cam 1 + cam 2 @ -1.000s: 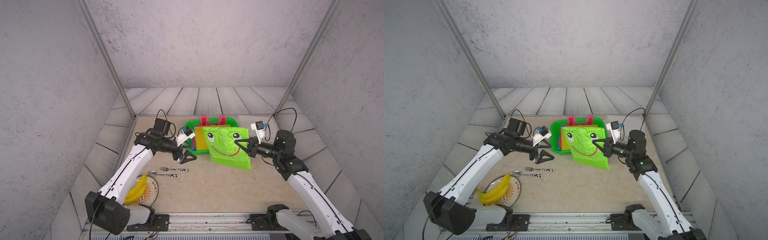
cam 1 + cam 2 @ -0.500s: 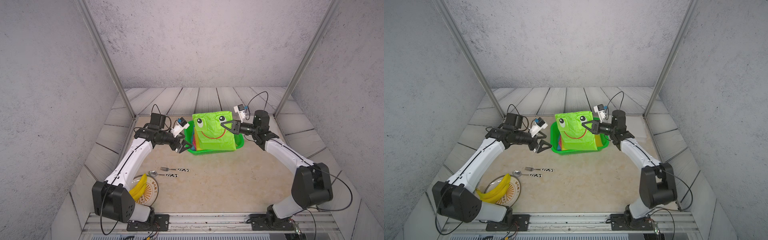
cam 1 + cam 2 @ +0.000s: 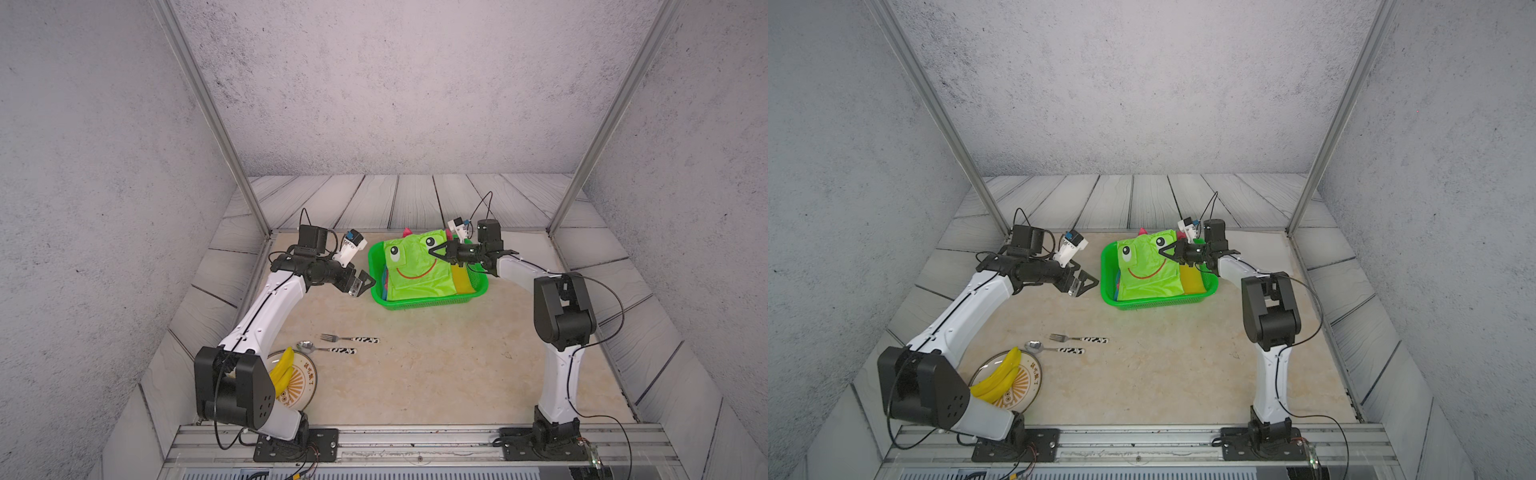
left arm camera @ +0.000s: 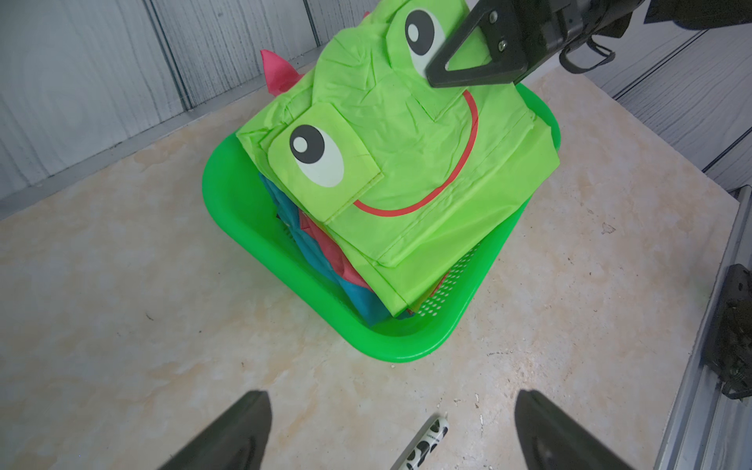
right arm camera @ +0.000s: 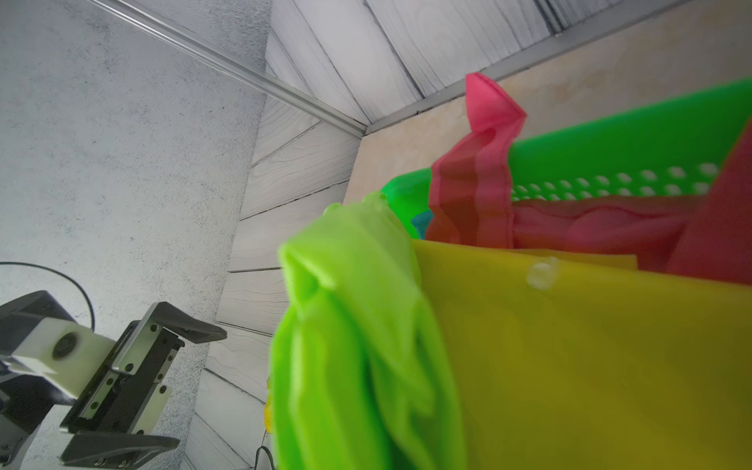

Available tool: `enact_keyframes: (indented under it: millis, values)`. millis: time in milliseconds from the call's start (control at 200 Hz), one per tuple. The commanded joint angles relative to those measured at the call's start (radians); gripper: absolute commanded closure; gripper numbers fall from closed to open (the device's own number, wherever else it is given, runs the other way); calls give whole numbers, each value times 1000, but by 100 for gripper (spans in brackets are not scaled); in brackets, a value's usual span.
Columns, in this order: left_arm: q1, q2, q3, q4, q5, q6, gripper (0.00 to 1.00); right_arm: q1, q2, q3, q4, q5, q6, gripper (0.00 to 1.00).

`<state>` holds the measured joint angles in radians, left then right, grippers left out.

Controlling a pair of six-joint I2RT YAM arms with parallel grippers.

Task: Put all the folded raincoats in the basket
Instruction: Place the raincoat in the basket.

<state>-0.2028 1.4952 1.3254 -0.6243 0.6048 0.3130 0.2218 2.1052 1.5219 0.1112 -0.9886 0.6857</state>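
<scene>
Your right fingers (image 3: 452,252) pinched the raincoat (image 3: 415,274) at its upper-right corner, over the basket (image 3: 419,304). Left fingers (image 3: 365,277) stood wide, empty, beside its left rim.

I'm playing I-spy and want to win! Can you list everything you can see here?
frog raincoat: 1, lime green, in the basket on top of the other folded sheets
basket: 1, bright green, far part of the table
yellow sheet: 1, yellow, in the basket
pink sheet: 1, pink, in the basket
blue sheet: 1, blue, in the basket
fork: 1, silver with a spotted handle, on the table
spoon: 1, the same colours, beside the fork
plate: 1, patterned, by the left arm's base
bananas: 1 bunch, yellow, on the plate
table: 1, beige
left pincer: 1, black, open beside the basket
right pincer: 1, black, shut on the frog raincoat
</scene>
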Motion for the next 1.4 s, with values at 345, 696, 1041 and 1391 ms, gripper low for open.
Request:
enact_keyframes:
  millis: [345, 696, 1041, 1391]
  values:
    - [14, 10, -32, 6, 8, -10, 1, -39, 100, 226, -516, 64, -393, 90]
    - [14, 5, -75, 59, -51, -20, 0, -39, 92, 309, -663, 285, -435, 54]
    - [14, 142, -50, 65, -106, -134, 1, -33, -61, 286, -842, 621, -514, 49]
    - [11, 236, -14, 51, -79, -217, 0, -36, -124, 175, -910, 910, -507, 38]
